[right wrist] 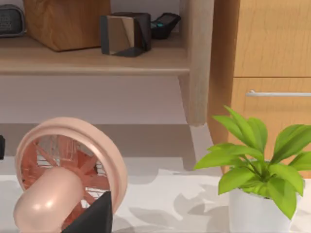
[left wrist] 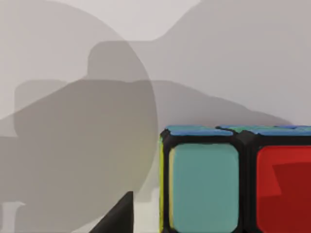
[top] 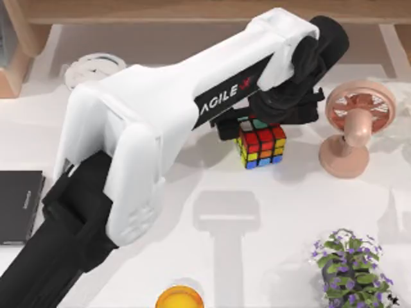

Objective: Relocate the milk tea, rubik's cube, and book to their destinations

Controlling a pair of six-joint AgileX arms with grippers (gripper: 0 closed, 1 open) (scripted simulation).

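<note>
The rubik's cube [top: 261, 145] sits on the white table [top: 289, 205], right of the middle and toward the back. My left arm reaches across from the lower left, and its gripper [top: 268, 122] hangs directly over the cube's far side. In the left wrist view the cube [left wrist: 233, 184] is very close, showing a teal and a red sticker. One dark fingertip [left wrist: 119, 218] stands just beside it with a small gap, so the gripper looks open. The milk tea may be the orange-yellow round thing at the front edge, and the book lies at the left. My right arm is parked off to the right, and its wrist view faces a pink fan [right wrist: 63, 179].
The pink fan [top: 356, 125] stands just right of the cube. A purple-flowered pot [top: 350, 266] is at the front right and an orange-yellow round thing [top: 180, 298] at the front edge. The flat black book [top: 19, 205] lies at the left. A green plant [right wrist: 257, 165] and a wooden shelf [right wrist: 97, 60] are at the back.
</note>
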